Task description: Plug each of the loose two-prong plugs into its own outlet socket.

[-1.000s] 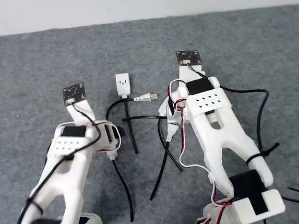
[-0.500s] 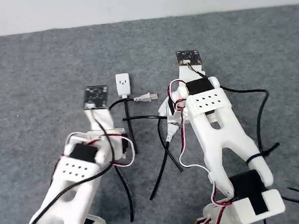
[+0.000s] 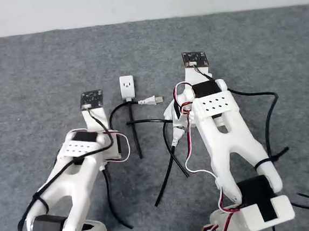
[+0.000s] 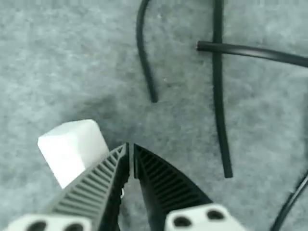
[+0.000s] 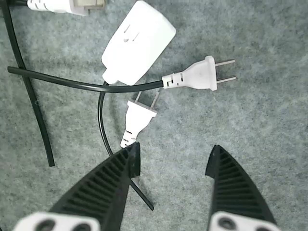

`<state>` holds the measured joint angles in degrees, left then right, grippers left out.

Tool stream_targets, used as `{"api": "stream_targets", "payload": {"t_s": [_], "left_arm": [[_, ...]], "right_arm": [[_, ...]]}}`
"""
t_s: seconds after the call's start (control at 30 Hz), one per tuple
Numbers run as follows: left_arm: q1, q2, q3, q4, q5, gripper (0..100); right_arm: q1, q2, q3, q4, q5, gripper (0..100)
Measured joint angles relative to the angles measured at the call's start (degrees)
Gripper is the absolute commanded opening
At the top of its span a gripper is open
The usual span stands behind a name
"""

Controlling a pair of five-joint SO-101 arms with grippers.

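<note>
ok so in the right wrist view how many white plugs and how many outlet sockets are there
plugs: 3, the last one cut by the picture's edge
outlet sockets: 1
total: 4

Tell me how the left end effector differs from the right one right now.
The left end effector is shut, its fingers nearly touching; the right end effector is partly open. The left end effector sits beside a white block; the right end effector hangs over a small white two-prong plug, gripping nothing. Both have black ribbed fingers and face grey carpet.
</note>
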<state>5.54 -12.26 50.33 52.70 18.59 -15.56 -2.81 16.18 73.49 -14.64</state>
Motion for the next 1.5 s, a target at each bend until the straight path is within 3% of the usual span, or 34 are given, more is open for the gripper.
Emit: {"api": "stream_targets", "payload": {"t_s": [0.3,0.57,0.67,0.83,0.93,1.1,1.4,1.5], "left_arm": [[-1.67,-10.11,-0.79,3.52,0.0,1],[-1.67,-32.53,10.99,3.52,-2.99,2],[-1.67,-35.08,14.95,1.85,-2.99,2],[-2.73,-29.71,14.77,0.88,-2.46,17],[-5.98,-23.21,12.13,0.88,2.2,25],[-7.74,-12.92,8.09,0.88,7.38,24],[-7.82,0.44,2.29,0.88,8.09,23],[-7.74,4.31,-0.18,0.88,8.26,19]], "right_arm": [[0.0,0.0,0.0,0.0,0.0,21.5],[0.0,0.0,0.0,0.0,0.0,21.5],[0.0,0.0,0.0,0.0,0.0,21.5],[0.0,0.0,0.0,0.0,0.0,21.5],[0.0,0.0,0.0,0.0,0.0,21.5],[0.0,0.0,0.0,0.0,0.0,21.5],[0.0,0.0,0.0,0.0,0.0,21.5],[0.0,0.0,0.0,0.0,0.0,21.5]]}}
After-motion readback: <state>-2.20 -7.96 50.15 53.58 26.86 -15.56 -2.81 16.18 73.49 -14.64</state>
